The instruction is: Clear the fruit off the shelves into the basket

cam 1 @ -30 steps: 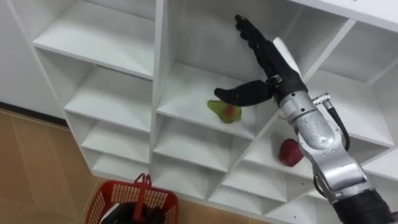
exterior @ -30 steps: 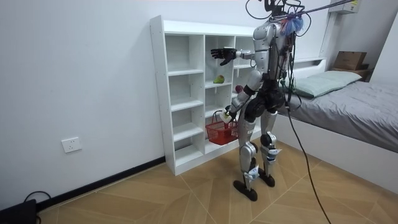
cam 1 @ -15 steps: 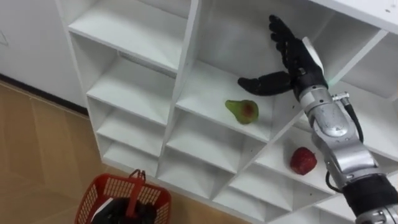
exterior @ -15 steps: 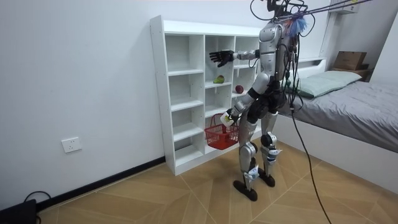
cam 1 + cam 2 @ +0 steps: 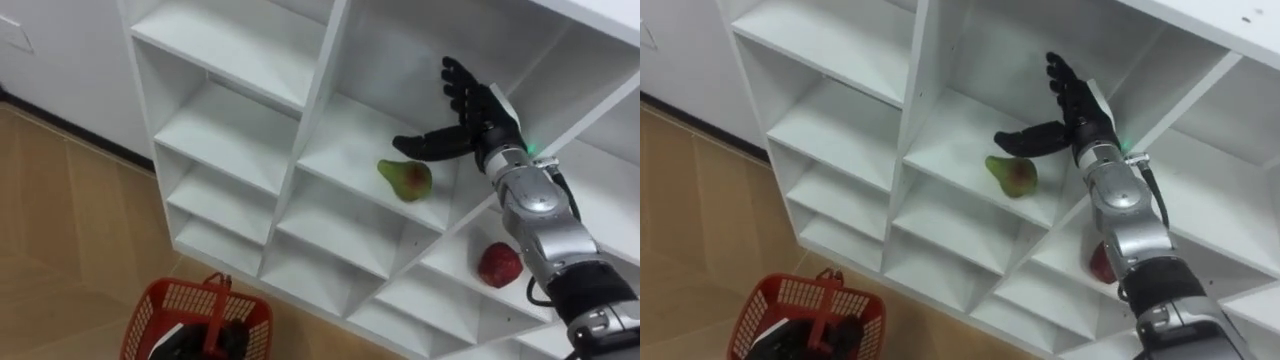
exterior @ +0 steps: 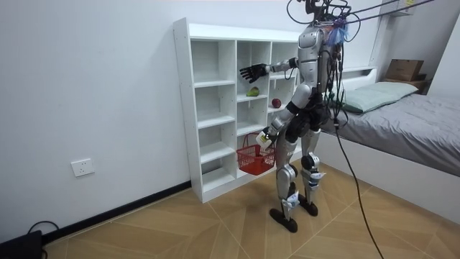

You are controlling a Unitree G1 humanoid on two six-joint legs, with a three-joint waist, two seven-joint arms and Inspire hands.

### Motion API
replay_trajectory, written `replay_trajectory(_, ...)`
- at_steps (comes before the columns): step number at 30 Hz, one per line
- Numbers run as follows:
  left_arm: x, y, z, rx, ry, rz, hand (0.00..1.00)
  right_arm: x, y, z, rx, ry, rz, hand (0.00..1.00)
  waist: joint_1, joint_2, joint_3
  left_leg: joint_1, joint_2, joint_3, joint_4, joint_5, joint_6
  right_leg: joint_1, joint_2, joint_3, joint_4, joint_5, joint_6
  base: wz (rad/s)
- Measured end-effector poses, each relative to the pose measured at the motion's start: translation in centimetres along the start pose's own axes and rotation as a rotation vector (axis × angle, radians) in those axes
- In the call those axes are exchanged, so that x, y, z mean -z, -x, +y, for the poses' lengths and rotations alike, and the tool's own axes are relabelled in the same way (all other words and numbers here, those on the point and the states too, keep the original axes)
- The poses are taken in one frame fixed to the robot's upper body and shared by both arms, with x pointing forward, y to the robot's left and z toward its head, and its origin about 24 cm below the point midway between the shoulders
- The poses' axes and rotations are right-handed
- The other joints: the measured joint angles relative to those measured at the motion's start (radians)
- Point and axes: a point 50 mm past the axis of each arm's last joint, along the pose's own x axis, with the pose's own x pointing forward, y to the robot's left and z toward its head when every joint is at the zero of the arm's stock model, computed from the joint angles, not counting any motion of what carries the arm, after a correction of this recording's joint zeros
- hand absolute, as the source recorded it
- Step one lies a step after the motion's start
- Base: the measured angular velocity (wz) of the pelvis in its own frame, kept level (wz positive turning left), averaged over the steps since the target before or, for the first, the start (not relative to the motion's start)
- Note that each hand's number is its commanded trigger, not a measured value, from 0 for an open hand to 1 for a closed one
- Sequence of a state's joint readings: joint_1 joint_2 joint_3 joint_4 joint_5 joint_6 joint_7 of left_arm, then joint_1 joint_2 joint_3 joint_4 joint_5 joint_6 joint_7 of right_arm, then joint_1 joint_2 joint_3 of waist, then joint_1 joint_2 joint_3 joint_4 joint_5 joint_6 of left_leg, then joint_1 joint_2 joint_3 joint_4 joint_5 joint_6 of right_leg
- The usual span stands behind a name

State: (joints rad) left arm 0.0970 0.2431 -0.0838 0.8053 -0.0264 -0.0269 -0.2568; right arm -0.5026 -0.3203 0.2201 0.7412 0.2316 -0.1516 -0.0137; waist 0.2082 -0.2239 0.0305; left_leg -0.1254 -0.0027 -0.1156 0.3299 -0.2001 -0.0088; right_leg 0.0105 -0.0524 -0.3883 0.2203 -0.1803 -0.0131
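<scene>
Black robot hand (image 5: 481, 122), seemingly silver forearm

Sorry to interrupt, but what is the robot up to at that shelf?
The robot stands at the white shelf unit. Its open right hand hovers above a pear in a middle compartment, not touching it. A red fruit lies lower down in the next column. Its left hand holds a red basket.

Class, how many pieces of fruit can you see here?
2. A green pear with a red blush lies in the compartment near the right hand; a round red fruit sits one compartment lower, to the right. The red plastic basket may hide more.
</scene>
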Motion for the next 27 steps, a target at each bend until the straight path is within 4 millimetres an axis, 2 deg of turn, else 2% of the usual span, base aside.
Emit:
replay_trajectory(2, -0.1, -0.1, -0.1, 0.008, -0.011, 0.001, 1.0, 0.5, 0.1, 0.0, -0.005, -0.001, 0.02, 0.0, 0.001, 0.005, 0.0029, 0.0, -0.002, -0.002, -0.002, 0.0, 0.0, 0.004, 0.0, -0.002, 0.0, 0.0, 0.0, 0.06)
replay_trajectory(6, -0.2, -0.1, -0.3, 0.016, -0.014, 0.001, 1.0, 1.6, 0.3, -0.2, -0.004, 0.001, 0.074, 0.0, 0.016, 0.009, 0.0033, -0.004, -0.007, -0.014, -0.002, 0.0, 0.0, 0.004, -0.003, -0.013, 0.0, 0.0, 0.0, 0.09)
replay_trajectory(11, 0.0, -0.1, -0.2, 0.027, -0.014, 0.011, 1.0, 2.7, 0.5, -0.4, 0.001, 0.005, 0.127, 0.0, 0.022, 0.006, 0.0012, -0.007, -0.011, -0.028, -0.002, 0.006, 0.002, 0.006, -0.007, -0.026, 0.002, -0.001, 0.002, 0.07)
replay_trajectory(18, 0.0, -0.1, -0.2, 0.029, -0.012, 0.016, 1.0, 2.8, 0.5, -0.3, -0.008, 0.01, 0.136, 0.0, 0.022, 0.003, -0.0008, -0.019, -0.012, -0.027, 0.0, 0.007, 0.002, -0.007, -0.009, -0.026, 0.003, -0.001, 0.002, 0.0)
replay_trajectory(27, -0.2, -0.3, -0.2, 0.03, -0.012, 0.02, 1.0, 3.7, 0.7, -0.1, -0.022, 0.032, 0.179, 0.0, 0.026, 0.007, 0.0031, -0.036, -0.014, -0.027, 0.001, 0.012, 0.003, -0.019, -0.01, -0.027, 0.003, 0.0, 0.002, 0.01)
